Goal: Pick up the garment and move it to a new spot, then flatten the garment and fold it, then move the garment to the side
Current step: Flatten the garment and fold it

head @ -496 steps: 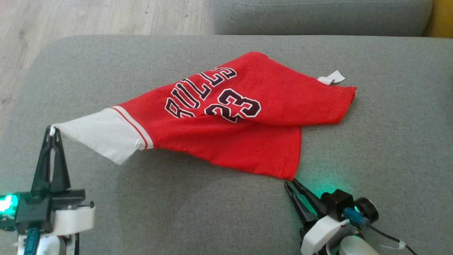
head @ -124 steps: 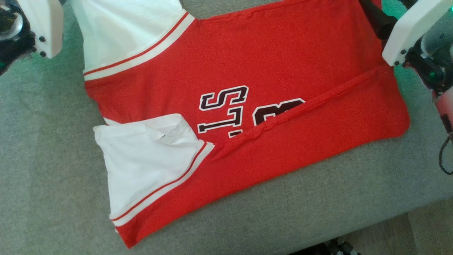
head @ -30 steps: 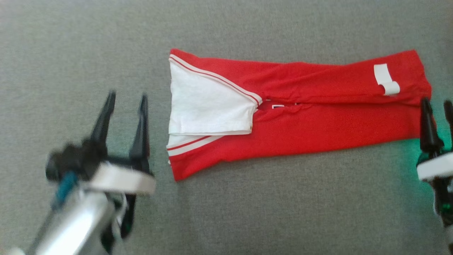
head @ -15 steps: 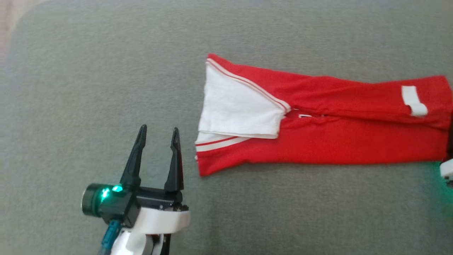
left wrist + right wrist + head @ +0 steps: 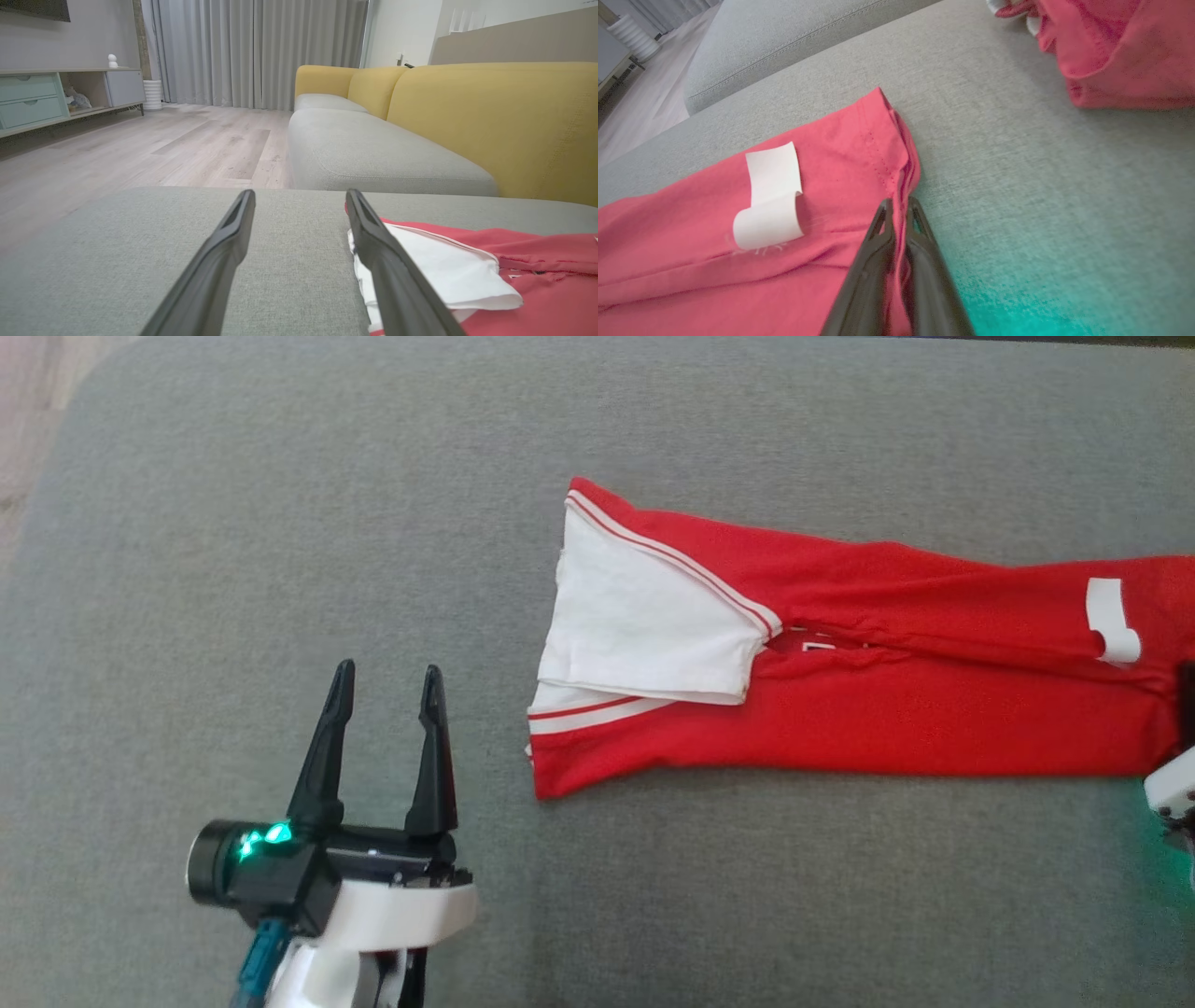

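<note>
The right gripper (image 5: pixel 899 204) has its fingers pressed together on the hem edge of the red jersey (image 5: pixel 887 728), a thin fold of cloth caught between them. Just beside the pinch, a white tag (image 5: pixel 771 196) lies on the fabric with its lower end curled up; no print can be read on it. The left gripper (image 5: pixel 387 679) is spread wide, holds nothing and sits near the jersey's white sleeve (image 5: pixel 644 625). The jersey lies folded in a long strip on the gray cushion (image 5: pixel 280 523). A sliver of white lettering shows in the fold, unreadable. Another red cloth (image 5: pixel 1125 56) lies well apart.
</note>
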Tool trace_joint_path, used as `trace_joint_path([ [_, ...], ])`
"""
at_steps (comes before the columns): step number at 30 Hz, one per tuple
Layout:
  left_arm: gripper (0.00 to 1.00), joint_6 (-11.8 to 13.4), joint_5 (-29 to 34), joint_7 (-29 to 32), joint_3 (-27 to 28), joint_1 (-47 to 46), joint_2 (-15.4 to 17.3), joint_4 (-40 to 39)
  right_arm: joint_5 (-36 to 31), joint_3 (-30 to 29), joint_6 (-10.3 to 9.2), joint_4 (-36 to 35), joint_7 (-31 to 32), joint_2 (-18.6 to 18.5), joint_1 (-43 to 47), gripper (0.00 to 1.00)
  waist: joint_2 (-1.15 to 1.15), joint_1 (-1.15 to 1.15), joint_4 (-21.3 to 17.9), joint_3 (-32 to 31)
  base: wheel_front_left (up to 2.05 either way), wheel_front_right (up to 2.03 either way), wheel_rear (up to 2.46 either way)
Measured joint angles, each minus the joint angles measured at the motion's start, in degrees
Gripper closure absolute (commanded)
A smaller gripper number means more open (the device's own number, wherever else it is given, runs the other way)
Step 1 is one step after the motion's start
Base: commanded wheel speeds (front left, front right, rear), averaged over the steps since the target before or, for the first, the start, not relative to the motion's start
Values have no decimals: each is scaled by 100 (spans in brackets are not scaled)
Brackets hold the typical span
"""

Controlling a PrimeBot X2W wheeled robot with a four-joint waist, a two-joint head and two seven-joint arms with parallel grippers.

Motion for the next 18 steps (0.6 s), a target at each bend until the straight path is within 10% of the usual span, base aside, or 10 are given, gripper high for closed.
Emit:
trace_joint_path([
  [11,0,-211,147,0,270,70,-56,4,-46,-611,0,-1074,361,-725,208,100,0,0,-383,-13,0,0,0],
  [18,0,-285,191,0,336,70,-59,19,677,-510,0,-3335,1179,-241,201,100,0,0,-577,-21,0,0,0],
])
